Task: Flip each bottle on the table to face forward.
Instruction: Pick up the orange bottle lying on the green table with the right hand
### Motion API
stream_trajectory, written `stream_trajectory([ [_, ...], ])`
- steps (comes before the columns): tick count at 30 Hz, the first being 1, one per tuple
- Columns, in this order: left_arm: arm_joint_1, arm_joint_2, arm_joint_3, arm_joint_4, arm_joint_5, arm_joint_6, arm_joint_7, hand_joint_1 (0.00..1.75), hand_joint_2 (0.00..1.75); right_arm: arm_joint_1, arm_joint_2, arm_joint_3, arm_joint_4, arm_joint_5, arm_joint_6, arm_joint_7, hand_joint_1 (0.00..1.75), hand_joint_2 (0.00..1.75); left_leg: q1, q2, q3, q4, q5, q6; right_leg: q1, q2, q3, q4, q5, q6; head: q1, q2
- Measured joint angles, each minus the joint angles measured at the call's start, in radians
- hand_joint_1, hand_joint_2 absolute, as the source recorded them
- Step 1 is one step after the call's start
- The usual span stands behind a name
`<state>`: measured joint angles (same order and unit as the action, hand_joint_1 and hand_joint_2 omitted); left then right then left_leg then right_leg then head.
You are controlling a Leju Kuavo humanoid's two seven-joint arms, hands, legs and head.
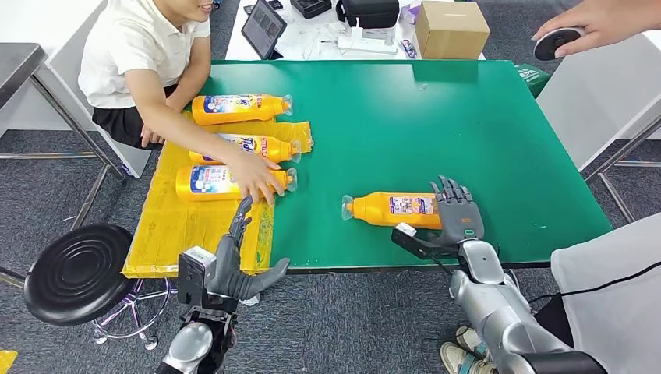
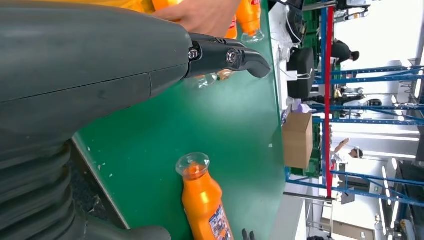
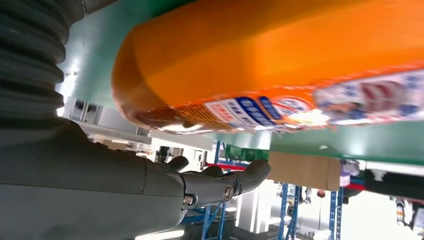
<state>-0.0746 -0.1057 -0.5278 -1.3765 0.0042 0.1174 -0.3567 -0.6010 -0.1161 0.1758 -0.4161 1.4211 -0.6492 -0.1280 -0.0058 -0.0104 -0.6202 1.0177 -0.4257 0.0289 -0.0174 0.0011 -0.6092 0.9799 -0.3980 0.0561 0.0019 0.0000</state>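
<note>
My right hand (image 1: 458, 214) is at the base end of the lone orange bottle (image 1: 390, 209) lying on its side near the front edge of the green table (image 1: 468, 132), fingers spread apart over the base, thumb above the table; I can't tell if it grips. My left hand (image 1: 238, 261) hovers off the front edge, fingers apart, holding nothing. A person's hand (image 1: 253, 178) rests on the nearest of three bottles (image 1: 234, 148) on the yellow sheet (image 1: 167, 226).

Grey carpet floor (image 1: 351, 319), black stool (image 1: 78, 271), white side tables (image 1: 600, 101).
</note>
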Motion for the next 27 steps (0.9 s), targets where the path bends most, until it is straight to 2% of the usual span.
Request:
stream_trajectory([
  [8,-0.005,0.0,-0.014,0.008,0.002,-0.003,0.0,0.0,1.75,-0.032,-0.023,0.007,0.036,-0.037,0.118,0.034,0.0,1.75,0.0,0.0,0.001,0.0,0.0,0.0,0.0,0.0,0.001,0.0,0.0,0.0,0.0,0.0],
  [10,-0.007,0.0,-0.016,0.01,0.003,-0.003,0.0,0.0,1.75,-0.035,-0.027,0.005,0.042,-0.06,0.138,0.031,0.02,1.75,0.0,0.0,0.002,0.0,0.0,0.0,0.0,0.0,0.001,0.0,0.0,0.0,0.0,0.0],
  [11,-0.008,0.0,-0.016,0.01,0.003,-0.003,0.0,0.0,1.75,-0.035,-0.028,0.004,0.045,-0.072,0.145,0.026,0.09,1.75,0.0,0.0,0.002,0.0,0.0,0.0,0.0,0.0,0.001,0.0,0.0,0.0,0.0,0.0],
  [15,-0.014,0.0,-0.017,0.013,0.011,-0.005,-0.001,0.0,1.75,-0.032,-0.031,-0.014,0.056,-0.128,0.16,-0.017,1.65,1.75,0.0,0.0,0.002,0.0,0.0,0.0,0.0,0.0,0.002,0.0,0.0,0.0,0.0,0.0],
  [17,-0.018,0.0,-0.018,0.016,0.016,-0.009,-0.004,0.0,1.75,-0.025,-0.031,-0.025,0.063,-0.15,0.157,-0.044,1.75,1.75,0.0,0.0,0.003,0.0,0.0,0.0,0.0,0.0,0.002,0.0,0.0,0.0,0.0,0.0],
  [23,-0.025,0.0,-0.021,0.022,0.02,-0.012,-0.017,0.0,1.75,-0.01,-0.026,-0.054,0.074,-0.189,0.121,-0.123,1.75,1.75,0.0,0.001,0.003,0.0,0.0,0.0,0.0,0.0,0.002,0.0,0.0,0.0,0.0,0.0],
  [27,-0.032,0.0,-0.022,0.022,0.021,-0.012,-0.018,0.0,1.75,-0.01,-0.022,-0.064,0.078,-0.192,0.116,-0.137,1.75,1.75,0.0,0.001,0.003,0.0,0.0,0.0,0.0,0.0,0.002,0.0,0.0,0.0,0.0,0.0],
])
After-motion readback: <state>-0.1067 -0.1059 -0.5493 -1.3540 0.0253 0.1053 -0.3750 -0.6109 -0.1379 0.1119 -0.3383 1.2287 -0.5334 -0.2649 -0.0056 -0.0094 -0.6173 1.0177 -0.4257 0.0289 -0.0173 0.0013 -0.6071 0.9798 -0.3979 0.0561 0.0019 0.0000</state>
